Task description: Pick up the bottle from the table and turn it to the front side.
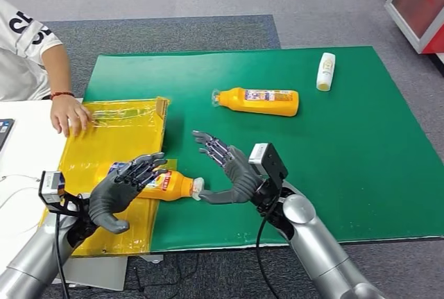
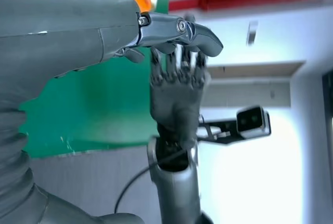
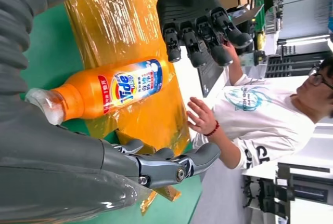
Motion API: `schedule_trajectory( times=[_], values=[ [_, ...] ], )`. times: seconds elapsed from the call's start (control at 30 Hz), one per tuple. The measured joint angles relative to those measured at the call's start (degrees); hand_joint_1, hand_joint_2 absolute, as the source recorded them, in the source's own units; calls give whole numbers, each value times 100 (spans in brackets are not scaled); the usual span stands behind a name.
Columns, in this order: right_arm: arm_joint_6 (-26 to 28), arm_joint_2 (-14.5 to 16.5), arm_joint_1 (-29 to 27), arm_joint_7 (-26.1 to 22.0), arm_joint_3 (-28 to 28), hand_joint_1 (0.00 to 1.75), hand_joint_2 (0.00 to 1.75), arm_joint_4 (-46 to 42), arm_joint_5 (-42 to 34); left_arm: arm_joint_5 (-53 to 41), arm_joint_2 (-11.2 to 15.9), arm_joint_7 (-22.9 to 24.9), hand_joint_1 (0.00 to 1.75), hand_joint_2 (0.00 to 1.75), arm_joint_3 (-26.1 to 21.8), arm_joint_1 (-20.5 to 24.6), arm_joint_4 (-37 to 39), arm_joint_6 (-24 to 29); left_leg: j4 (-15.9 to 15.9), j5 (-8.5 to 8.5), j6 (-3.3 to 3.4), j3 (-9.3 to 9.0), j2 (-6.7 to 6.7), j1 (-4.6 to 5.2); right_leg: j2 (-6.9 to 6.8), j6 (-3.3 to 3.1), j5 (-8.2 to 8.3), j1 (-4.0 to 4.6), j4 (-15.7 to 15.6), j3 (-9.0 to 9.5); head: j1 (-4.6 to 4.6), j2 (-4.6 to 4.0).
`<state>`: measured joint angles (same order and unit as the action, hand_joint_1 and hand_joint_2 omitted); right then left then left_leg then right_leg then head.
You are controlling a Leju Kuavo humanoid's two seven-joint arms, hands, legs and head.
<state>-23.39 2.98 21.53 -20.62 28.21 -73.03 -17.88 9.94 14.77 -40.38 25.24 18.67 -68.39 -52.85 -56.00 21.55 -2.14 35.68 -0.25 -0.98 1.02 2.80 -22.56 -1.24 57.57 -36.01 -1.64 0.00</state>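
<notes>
On a green mat (image 1: 340,174), the orange bottle (image 1: 170,185) lies on its side, label up, partly on yellow plastic (image 1: 120,139). The left hand (image 1: 118,191) hovers above it, the right hand (image 1: 230,171) by its cap, both spread and empty, apparently poised to lift.

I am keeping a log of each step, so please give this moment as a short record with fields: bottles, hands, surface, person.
near bottle: orange bottle lying on its side, partly on the yellow bag, cap toward the right hand
left hand: over the bottle's body, fingers spread
right hand: open, beside the cap
far bottle: second orange bottle lying on the green mat
small item: white bottle
person: person's hand on the bag
</notes>
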Motion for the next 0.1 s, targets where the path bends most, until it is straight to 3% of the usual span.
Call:
schedule_trajectory(
  times=[0.1],
  values=[
    [-34, -64, -84, -32, -53, 0, 175, -122, -1, -134, -21, 0, 0, 175, -191, -168, -98, 212, 0, 0, 0, 0, 0, -1, 0, -1, 0, 1, 0, 0, 0, 0]
  ],
)
